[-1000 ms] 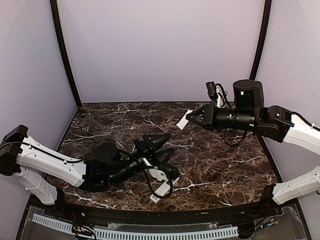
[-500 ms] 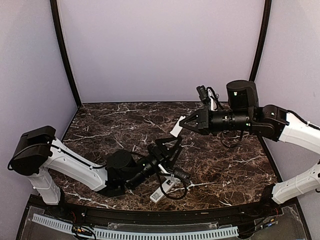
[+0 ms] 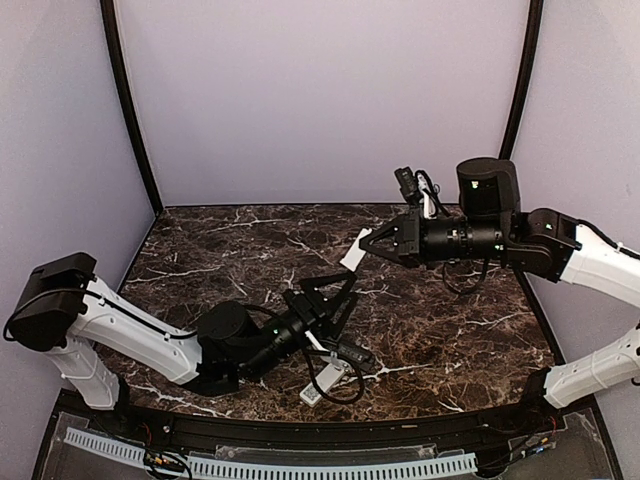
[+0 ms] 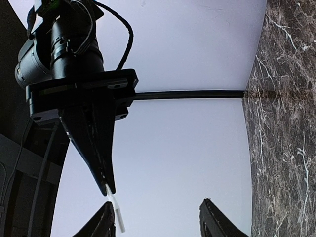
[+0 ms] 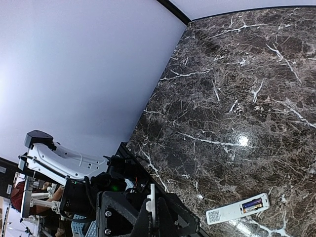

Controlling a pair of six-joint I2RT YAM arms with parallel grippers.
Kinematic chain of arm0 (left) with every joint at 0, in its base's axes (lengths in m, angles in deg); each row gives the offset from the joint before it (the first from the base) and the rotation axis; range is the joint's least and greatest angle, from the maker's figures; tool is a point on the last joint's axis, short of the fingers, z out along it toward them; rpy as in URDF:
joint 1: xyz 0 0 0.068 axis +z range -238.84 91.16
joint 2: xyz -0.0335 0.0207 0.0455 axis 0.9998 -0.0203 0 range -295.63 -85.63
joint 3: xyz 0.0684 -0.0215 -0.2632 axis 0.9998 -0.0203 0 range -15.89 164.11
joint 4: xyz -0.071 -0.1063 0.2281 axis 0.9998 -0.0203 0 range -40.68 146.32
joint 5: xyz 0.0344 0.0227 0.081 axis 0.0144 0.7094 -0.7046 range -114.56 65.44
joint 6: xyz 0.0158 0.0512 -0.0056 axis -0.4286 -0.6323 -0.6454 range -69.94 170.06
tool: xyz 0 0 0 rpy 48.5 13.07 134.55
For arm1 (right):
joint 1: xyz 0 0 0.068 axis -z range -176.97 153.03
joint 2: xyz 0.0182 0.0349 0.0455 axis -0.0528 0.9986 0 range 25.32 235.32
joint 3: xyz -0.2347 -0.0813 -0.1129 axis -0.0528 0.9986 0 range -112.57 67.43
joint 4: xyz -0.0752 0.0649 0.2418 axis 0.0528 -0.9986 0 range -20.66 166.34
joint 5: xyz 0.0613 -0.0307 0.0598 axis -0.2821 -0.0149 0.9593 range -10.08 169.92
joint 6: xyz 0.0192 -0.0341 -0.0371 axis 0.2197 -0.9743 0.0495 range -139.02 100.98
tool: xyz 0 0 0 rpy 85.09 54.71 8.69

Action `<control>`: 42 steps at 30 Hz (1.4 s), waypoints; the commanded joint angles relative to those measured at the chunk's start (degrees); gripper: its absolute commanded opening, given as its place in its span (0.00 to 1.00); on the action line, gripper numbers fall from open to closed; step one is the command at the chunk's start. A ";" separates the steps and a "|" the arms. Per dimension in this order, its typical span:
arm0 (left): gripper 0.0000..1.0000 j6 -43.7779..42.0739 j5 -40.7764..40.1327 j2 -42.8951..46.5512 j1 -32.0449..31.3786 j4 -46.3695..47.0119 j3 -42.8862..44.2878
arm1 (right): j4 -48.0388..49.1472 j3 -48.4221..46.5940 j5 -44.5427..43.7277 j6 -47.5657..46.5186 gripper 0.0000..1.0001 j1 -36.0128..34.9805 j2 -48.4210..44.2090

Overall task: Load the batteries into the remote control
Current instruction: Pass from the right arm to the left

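Note:
The white remote control (image 5: 232, 211) lies label side up on the marble table, near the front edge. Its compartment is open and two dark bluish batteries (image 5: 252, 204) lie in it. In the top view the remote (image 3: 318, 386) is partly hidden under the left arm's cable. My right gripper (image 3: 368, 246) is held in the air, shut on a thin white plastic piece (image 3: 355, 250), which also shows in the right wrist view (image 5: 151, 200) and the left wrist view (image 4: 117, 213). My left gripper (image 3: 340, 290) is open and empty. It is raised above the remote and points toward the right gripper (image 4: 96, 148).
Dark marble table (image 3: 440, 330) with lavender walls on three sides and a black rail along the front edge (image 3: 300, 425). The left arm's cable (image 3: 335, 365) loops over the remote.
My left gripper turned and moved a little in the air toward the right gripper. My right gripper moved a little left with the white piece. The remote stays on the table.

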 commanded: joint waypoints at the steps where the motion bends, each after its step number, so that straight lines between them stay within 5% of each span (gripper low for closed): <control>1: 0.57 0.58 1.60 3.61 -2.05 17.36 -1.56 | -0.24 -1.19 -1.75 -1.12 0.00 -0.43 -1.02; 8: 0.57 -1.71 0.98 3.12 -3.27 18.47 -0.58 | -0.27 -0.74 -1.12 -0.94 0.00 -0.44 -0.78; 15: 0.45 -1.26 -4.65 3.74 -3.27 18.53 0.93 | -0.96 -1.50 1.82 -1.45 0.00 -0.44 0.33; 23: 0.53 -0.37 -8.02 4.22 -3.16 18.54 1.37 | -1.00 -2.38 4.71 -1.98 0.00 -0.43 2.25; 39: 0.01 -0.94 -9.17 4.17 -2.92 18.52 3.65 | 0.04 -2.65 7.90 -2.11 0.00 -0.44 3.12; 42: 0.00 -0.83 -8.88 4.11 -2.92 18.55 3.76 | 0.74 -2.73 8.67 -1.97 0.00 -0.43 3.74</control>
